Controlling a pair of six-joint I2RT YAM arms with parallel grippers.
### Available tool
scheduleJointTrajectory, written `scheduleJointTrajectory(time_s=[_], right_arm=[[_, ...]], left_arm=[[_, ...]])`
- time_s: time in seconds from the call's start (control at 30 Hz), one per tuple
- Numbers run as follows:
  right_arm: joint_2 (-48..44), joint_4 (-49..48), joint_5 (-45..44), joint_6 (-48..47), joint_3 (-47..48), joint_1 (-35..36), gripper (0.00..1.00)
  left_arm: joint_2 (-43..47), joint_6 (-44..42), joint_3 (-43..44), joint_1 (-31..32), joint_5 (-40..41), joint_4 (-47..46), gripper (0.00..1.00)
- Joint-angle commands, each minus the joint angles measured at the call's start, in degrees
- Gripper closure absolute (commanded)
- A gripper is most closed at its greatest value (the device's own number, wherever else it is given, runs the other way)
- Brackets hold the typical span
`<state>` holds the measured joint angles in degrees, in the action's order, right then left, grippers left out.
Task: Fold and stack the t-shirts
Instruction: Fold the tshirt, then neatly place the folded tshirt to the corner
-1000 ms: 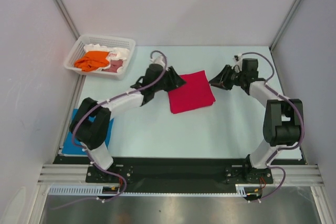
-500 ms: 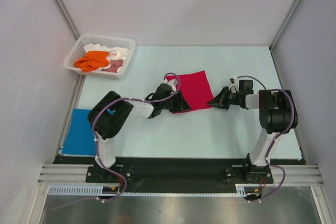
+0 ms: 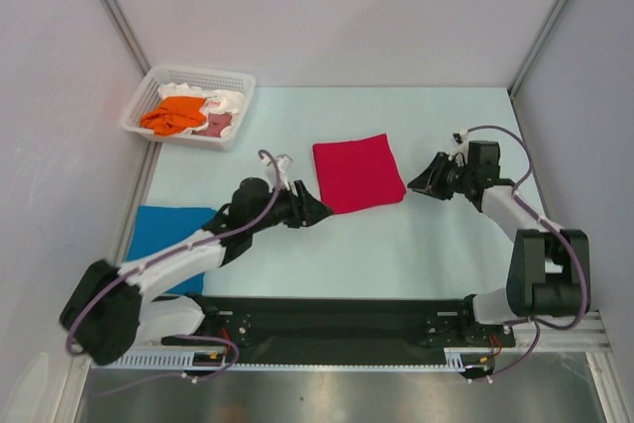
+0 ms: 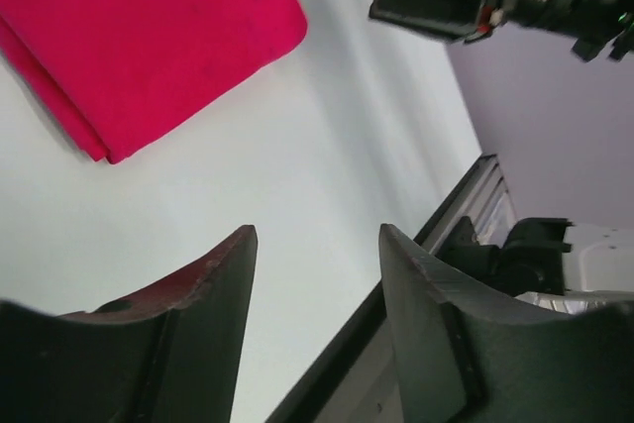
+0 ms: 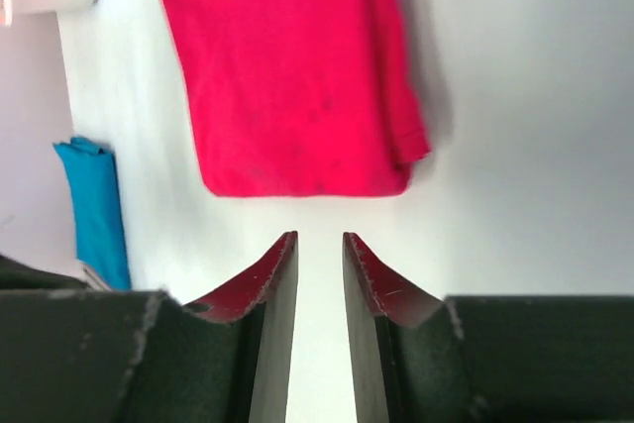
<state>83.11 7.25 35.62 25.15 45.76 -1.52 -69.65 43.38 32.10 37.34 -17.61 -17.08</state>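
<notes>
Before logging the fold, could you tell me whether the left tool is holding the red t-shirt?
No, the left tool hangs empty, clear of the folded red t-shirt.

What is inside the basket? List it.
In the basket: an orange shirt, a white one and a pink one, all crumpled. Anything beneath them is covered.

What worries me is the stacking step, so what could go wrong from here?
1. The red shirt lies folded but loose between the empty left gripper and right gripper; a one-sided pinch could pull the fold open.
2. The left arm reaches across the blue shirt, so a low sweep might drag or rumple it.
3. Both grippers closing on the red shirt from opposite sides could bump.
</notes>
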Motion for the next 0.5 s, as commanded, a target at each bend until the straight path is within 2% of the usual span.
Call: scheduleJointTrajectory(time_s=[0.0, 0.13, 0.23, 0.27, 0.33, 0.37, 0.4, 0.43, 0.47], right_arm=[[-6.98, 7.43, -9.13, -3.96, 1.26, 8.68, 0.69], [-16.64, 8.40, -19.42, -7.03, 1.35, 21.09, 0.66], [-20.52, 7.00, -26.72, -9.76, 1.18, 30.24, 0.63], [-21.05, 5.60, -30.39, -12.20, 0.74, 32.61, 0.59], [-21.06, 2.79, -33.93, -15.81, 0.21, 40.34, 0.40], [-20.28, 1.90, -35.51, -22.70, -0.14, 43.32, 0.28], [-19.40, 0.94, -41.10, -24.95, -0.84, 45.88, 0.23], [-18.35, -0.20, -43.76, -29.41, -1.28, 51.04, 0.10], [-15.29, -2.56, -48.31, -32.67, -1.63, 53.09, 0.00]], left_arm=[[11.00, -2.25, -4.05, -1.13, 4.33, 7.75, 0.41], [24.35, 0.13, -7.04, -3.76, 7.84, 16.54, 0.39], [33.77, 3.20, -8.36, -5.34, 10.65, 25.66, 0.39], [37.88, 4.86, -8.98, -5.44, 11.27, 27.00, 0.39], [40.98, 6.54, -9.33, -5.70, 13.73, 31.29, 0.39], [42.47, 7.24, -9.33, -5.79, 14.70, 32.80, 0.39], [44.32, 8.12, -9.25, -5.79, 15.92, 34.21, 0.39], [45.20, 8.30, -9.16, -5.79, 16.54, 36.40, 0.39], [45.65, 8.57, -8.98, -5.79, 16.81, 37.20, 0.39]])
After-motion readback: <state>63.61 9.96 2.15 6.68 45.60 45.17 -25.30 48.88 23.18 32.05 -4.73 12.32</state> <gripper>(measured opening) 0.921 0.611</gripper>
